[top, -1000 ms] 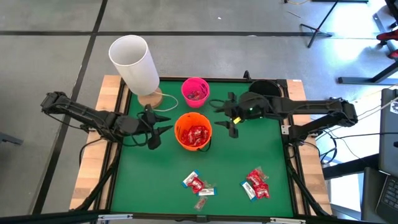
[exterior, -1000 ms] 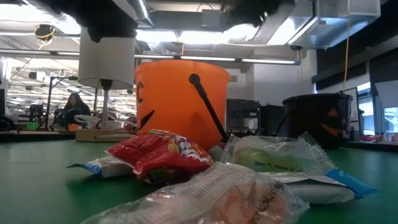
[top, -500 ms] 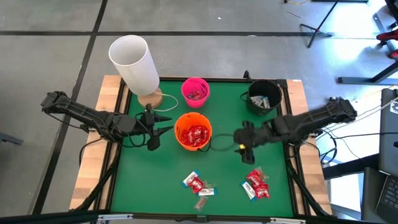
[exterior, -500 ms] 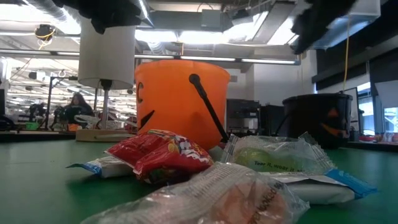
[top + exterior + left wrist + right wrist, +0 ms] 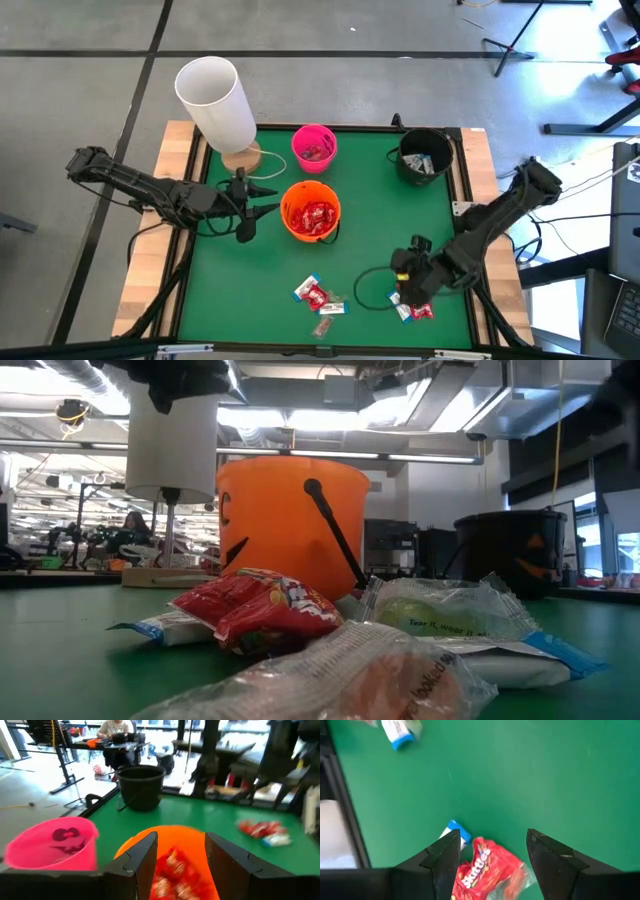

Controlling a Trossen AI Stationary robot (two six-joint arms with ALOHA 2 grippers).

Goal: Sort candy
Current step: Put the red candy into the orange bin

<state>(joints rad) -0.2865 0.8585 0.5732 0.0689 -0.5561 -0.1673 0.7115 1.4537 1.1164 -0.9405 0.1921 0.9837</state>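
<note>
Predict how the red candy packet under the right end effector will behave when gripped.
The red candy packet looks crinkled, so probably floppy and light. Its glossy wrapper may slip between the open right end effector fingers. Flat on the mat, it shouldn't roll.

high view: slanting down from above, far off, whole green table (image 5: pixel 260 290) and both arms in frame.
low view: at tabletop height, level across, candy (image 5: pixel 262 610) very close.
left wrist view: behind left gripper (image 5: pixel 177 857), facing forward over orange bucket (image 5: pixel 172 870).
right wrist view: above right gripper (image 5: pixel 492 857), facing down, close.
shared: orange bucket in high, low, left wrist views.
</note>
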